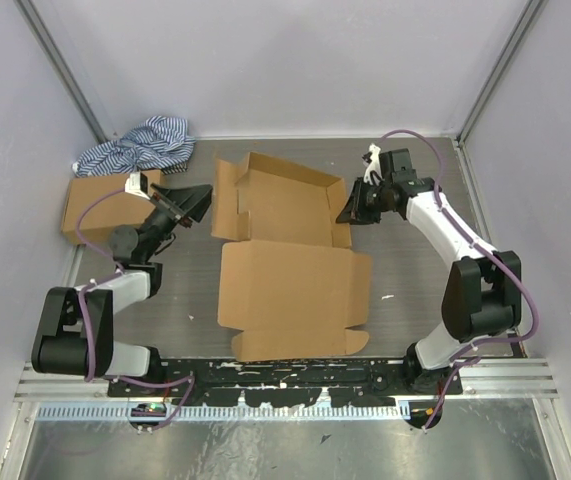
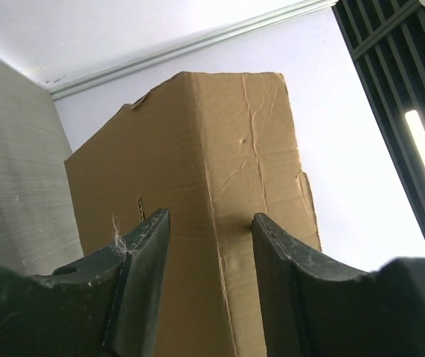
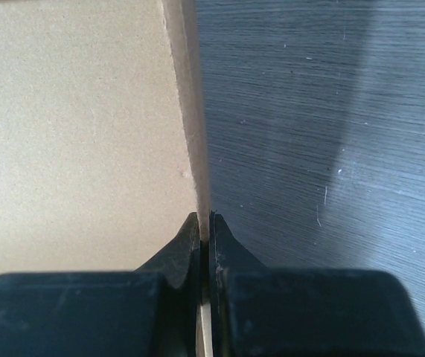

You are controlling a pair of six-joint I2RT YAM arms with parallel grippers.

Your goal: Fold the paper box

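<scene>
Right gripper (image 3: 205,222) pinches the paper box (image 1: 290,280) wall at centre-right; left gripper (image 1: 203,205) stands open beside its left flap

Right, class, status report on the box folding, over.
Left hand open, facing raised left flap. Right hand shut on right wall of plain brown die-cut cardboard sheet, partly folded. Small brown cardboard box, striped blue-white cloth off left, not blocking.

Grey brushed worktop (image 1: 190,290). The paper box (image 1: 290,285) lies mid-worktop, its flat panel toward the near edge. A smaller cardboard box (image 1: 95,205) and striped cloth (image 1: 140,145) occupy the far left corner.
</scene>
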